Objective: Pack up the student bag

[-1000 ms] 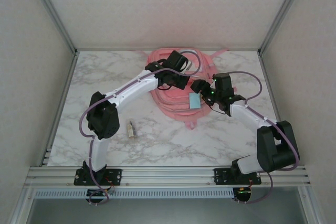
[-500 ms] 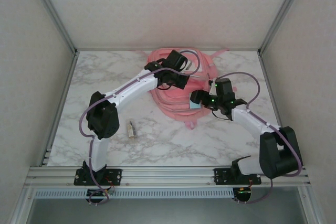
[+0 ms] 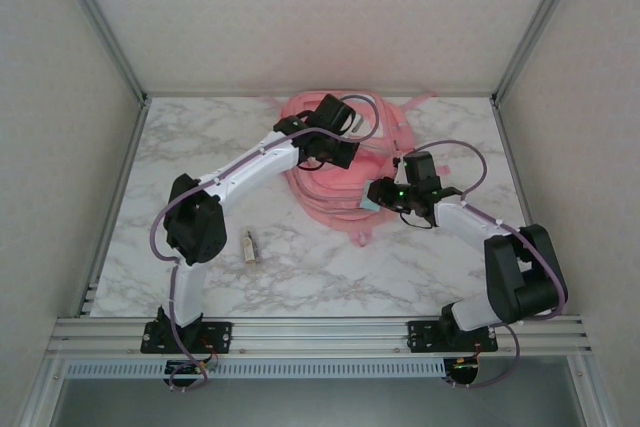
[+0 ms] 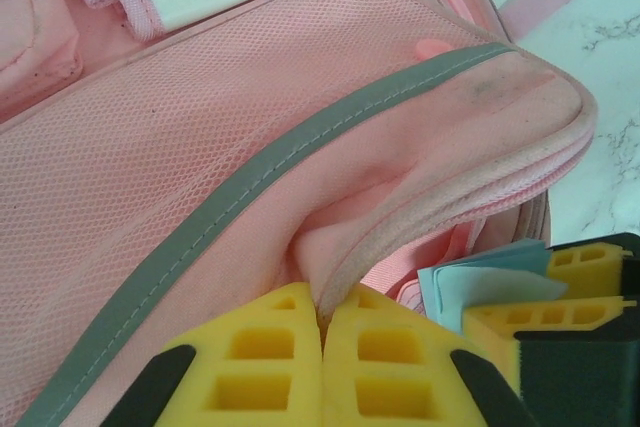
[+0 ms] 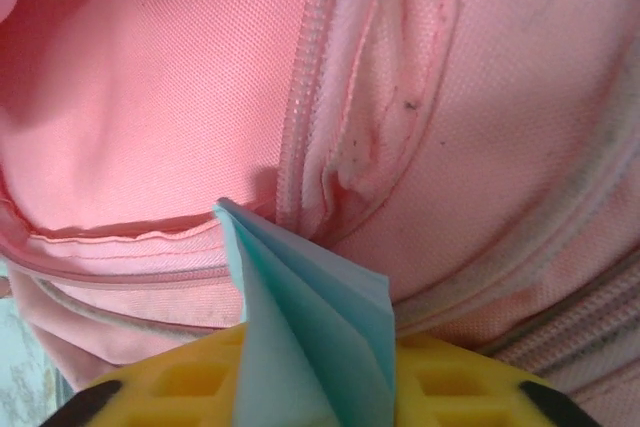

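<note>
I see the student bag (image 3: 325, 195) lying flat on the marble worktop (image 3: 190, 142), towards the far side and about midway across, with both arms reaching in over it

My left end effector (image 3: 350, 157) sits over the middle of the bag. From its wrist camera, the left end effector (image 4: 322, 332) has its yellow pads (image 4: 255, 367) pressed right together, pinching a raised fold of pink fabric at the edge of a zip opening. A grey strip (image 4: 250, 182) runs diagonally across the mesh panel of the bag (image 4: 180, 117) just beyond the pinch

My right end effector (image 3: 380, 195) is at the right-hand side of the bag, near its front edge. It is closing on a folded blue paper (image 3: 372, 204). In its wrist view the blue paper (image 5: 310, 287) stands up from between the yellow pads (image 5: 170, 382) of the right end effector (image 5: 310, 372), its tip against the pink fabric (image 5: 150, 77) beside a zip line. The left wrist camera also catches that end effector (image 4: 545, 317) with the paper (image 4: 480, 282) just beside the pinched fold

A small silvery object (image 3: 250, 246) lies on the worktop near the left arm, well apart from the bag
</note>
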Robot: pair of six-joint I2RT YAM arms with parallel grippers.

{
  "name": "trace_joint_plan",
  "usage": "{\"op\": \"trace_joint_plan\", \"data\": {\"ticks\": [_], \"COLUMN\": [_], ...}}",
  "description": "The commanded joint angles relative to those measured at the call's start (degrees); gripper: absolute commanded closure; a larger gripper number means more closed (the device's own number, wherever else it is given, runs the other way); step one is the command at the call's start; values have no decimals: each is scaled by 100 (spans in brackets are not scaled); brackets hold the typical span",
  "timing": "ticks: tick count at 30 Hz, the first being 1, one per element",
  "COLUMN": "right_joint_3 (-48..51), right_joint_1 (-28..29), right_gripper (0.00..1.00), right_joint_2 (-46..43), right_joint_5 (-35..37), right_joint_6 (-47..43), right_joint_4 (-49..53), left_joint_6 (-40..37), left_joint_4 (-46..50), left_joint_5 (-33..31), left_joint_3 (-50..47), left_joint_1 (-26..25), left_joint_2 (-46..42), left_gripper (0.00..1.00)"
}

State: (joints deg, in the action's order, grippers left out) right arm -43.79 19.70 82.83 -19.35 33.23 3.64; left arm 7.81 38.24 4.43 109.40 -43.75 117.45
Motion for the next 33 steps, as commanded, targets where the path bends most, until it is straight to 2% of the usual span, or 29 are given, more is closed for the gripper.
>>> {"op": "trace_joint_plan", "data": {"ticks": [1, 4, 9, 13, 17, 23, 26, 33], "right_joint_3": [-13, 2, 20, 11, 105, 296, 112, -611], "right_joint_1": [79, 81, 82, 82, 93, 348, 653, 1121], "right_gripper": [77, 82, 99, 100, 100, 100, 100, 100], "right_joint_2": [-452, -757, -900, -670, -372, 214, 604, 1695], "right_joint_5": [-274, -235, -251, -348, -299, 752, 1415, 2155], "right_joint_6": [171, 304, 458, 811, 1696, 3372, 3796, 4649], "right_joint_4": [-15, 176, 153, -385, -1519, -2986, -3257, -3658], "left_joint_6": [232, 229, 255, 299, 375, 575, 688, 883], "left_joint_4": [-150, -165, -218, -240, -244, -315, -360, -499], "left_joint_5": [63, 65, 125, 186, 264, 404, 497, 684], "left_joint_3": [81, 81, 81, 94, 99, 98, 99, 90], "left_joint_1": [7, 7, 7, 12, 6, 5, -2, -20], "left_joint_2": [-288, -293, -276, -274, -300, -336, -359, -468], "left_gripper": [100, 100, 100, 100, 100, 100, 100, 100]}}
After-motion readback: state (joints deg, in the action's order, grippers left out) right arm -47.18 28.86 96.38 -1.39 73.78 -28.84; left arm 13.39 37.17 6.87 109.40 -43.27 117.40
